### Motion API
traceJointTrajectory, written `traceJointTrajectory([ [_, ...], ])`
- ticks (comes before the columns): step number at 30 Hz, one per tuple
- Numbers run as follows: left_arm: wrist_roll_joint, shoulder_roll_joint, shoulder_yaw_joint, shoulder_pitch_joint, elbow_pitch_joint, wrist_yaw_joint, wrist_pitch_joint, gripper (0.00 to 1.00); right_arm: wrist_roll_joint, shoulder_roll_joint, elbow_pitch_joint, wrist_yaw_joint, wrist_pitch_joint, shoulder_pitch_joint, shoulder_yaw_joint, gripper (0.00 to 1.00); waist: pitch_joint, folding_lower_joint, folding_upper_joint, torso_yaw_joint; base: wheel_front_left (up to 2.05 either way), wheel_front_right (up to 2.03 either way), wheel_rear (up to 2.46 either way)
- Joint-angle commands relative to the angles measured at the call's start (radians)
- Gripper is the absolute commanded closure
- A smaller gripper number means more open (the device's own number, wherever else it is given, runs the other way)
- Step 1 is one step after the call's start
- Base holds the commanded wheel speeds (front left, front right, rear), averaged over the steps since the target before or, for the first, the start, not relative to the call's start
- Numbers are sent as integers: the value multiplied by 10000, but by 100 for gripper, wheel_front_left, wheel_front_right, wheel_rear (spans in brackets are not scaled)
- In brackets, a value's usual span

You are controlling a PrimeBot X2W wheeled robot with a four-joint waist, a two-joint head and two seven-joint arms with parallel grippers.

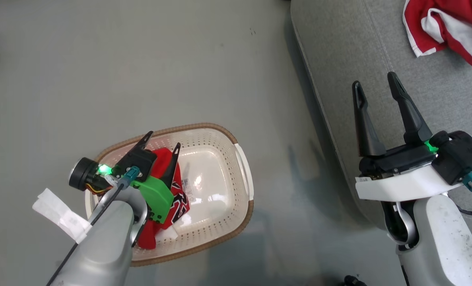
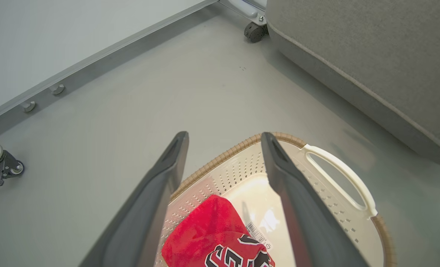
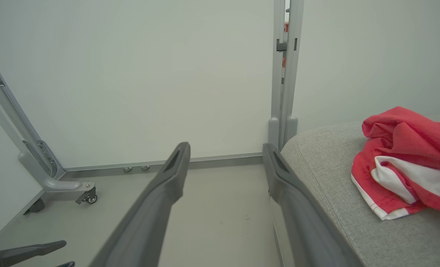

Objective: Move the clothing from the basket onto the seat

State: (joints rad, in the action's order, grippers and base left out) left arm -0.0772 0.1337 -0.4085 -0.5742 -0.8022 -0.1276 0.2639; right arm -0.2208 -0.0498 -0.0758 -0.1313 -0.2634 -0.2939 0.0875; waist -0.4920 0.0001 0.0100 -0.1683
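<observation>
The cream perforated basket (image 1: 204, 128) with its brown rim stands on the grey floor, and the red jersey (image 1: 167, 159) with black-and-white lettering lies crumpled in its left half. My left gripper (image 1: 164, 140) hangs open just above that jersey, touching nothing. In the left wrist view the jersey (image 2: 205, 230) lies below and between the open left gripper (image 2: 224, 134), inside the basket (image 2: 242, 143). The red shorts (image 1: 450, 28) with white panels lie on the grey seat (image 1: 359, 47). My right gripper (image 1: 373, 79) is open and empty over the seat's left edge, short of the shorts (image 3: 401, 159).
Bare grey floor separates the basket from the seat (image 2: 371, 55). A white wall with a metal rail and casters (image 2: 255, 32) closes the far side. A grey frame post (image 3: 284, 74) stands by the seat's corner (image 3: 334, 167). The basket's white handle (image 2: 338, 174) faces the seat.
</observation>
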Motion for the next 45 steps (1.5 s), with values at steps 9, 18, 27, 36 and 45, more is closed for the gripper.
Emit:
traceJointTrajectory([
  [9, 123, 404, -661, -1246, -2008, -36, 7, 0, -221, -12, -295, 10, -21, -719, 114, 0, -2118, -1, -100, -892, 0, 0, 0],
  [18, 271, 512, -1280, -2028, -3820, -34, 8, 0, -355, -13, -499, 10, -21, -943, 129, 0, -2912, -1, -100, -1171, 0, 0, 0],
  [27, 447, 693, -1691, -2636, -4657, 10, -394, 0, -428, -13, -787, 10, -21, -1018, 2, 0, -3665, -1, -100, -1299, 0, 0, 0],
  [36, 533, 816, -1950, -3002, -4843, 222, -1649, 0, -449, -13, -995, 10, -21, -979, -85, 0, -4127, -1, -100, -1337, 0, 0, 0],
  [45, 651, 791, -2346, -3383, -4867, 232, -2745, 0, -369, -15, -1217, 10, -21, -1030, -156, 0, -4477, -1, -100, -1344, 0, 0, 0],
])
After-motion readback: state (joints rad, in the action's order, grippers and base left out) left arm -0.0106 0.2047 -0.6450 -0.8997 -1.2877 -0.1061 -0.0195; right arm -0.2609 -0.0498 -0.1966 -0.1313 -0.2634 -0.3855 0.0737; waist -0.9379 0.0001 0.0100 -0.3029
